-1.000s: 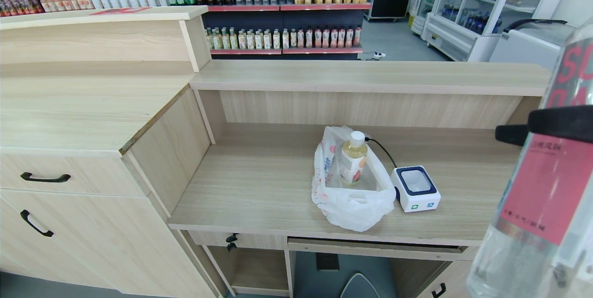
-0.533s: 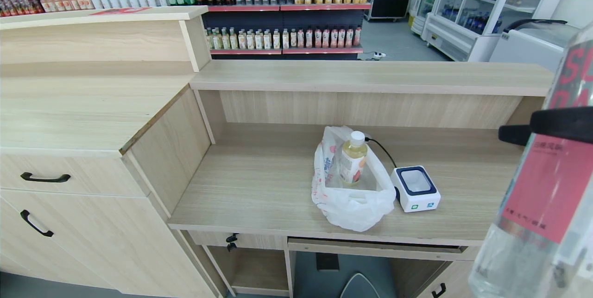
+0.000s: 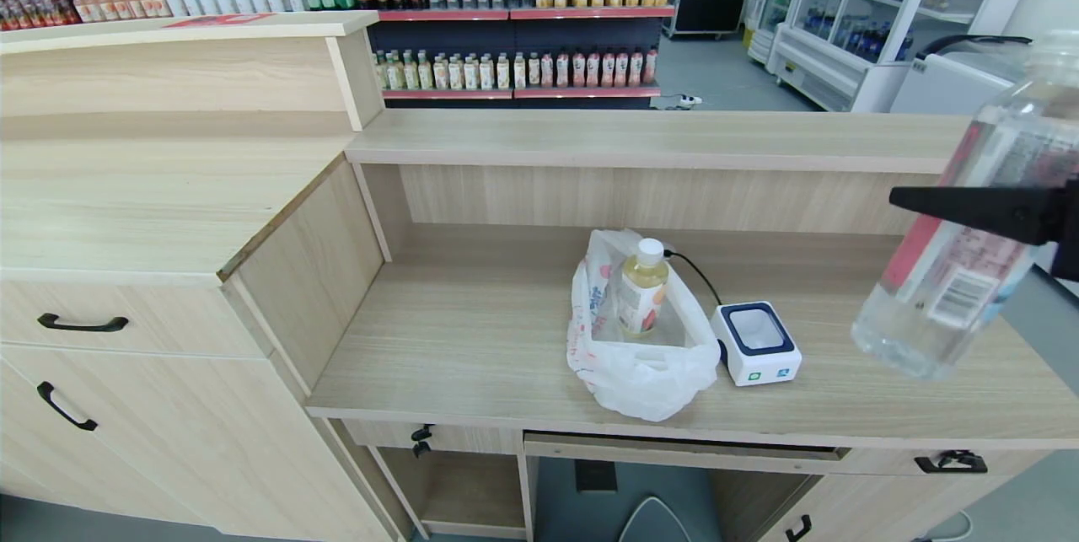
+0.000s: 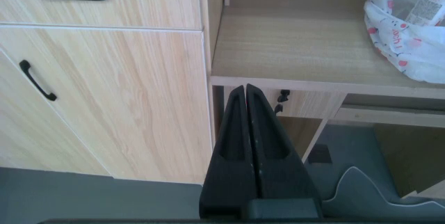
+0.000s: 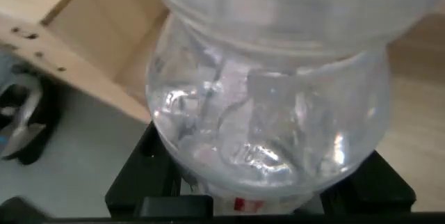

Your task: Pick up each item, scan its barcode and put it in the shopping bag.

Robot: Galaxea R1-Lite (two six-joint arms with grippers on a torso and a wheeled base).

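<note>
Counter (image 3: 472, 340) spread wide, the bag (image 3: 641, 378) sitting open on it. Out at three o'clock the clear bottle (image 3: 961, 289) hangs tilted above the counter, barcode label showing, with the right gripper (image 3: 982, 213) clamped round its middle. The scanner (image 3: 756, 342) sits just beside the bag, at its three o'clock. Tea bottle (image 3: 643, 289) upright inside the bag. Left gripper (image 4: 246, 126) is pressed closed, empty, low before the cabinet (image 4: 125, 99).

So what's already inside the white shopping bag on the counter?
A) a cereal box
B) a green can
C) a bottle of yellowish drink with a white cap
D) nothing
C: a yellowish drink bottle with a white cap stands upright in the shopping bag, next to the scanner.
</note>
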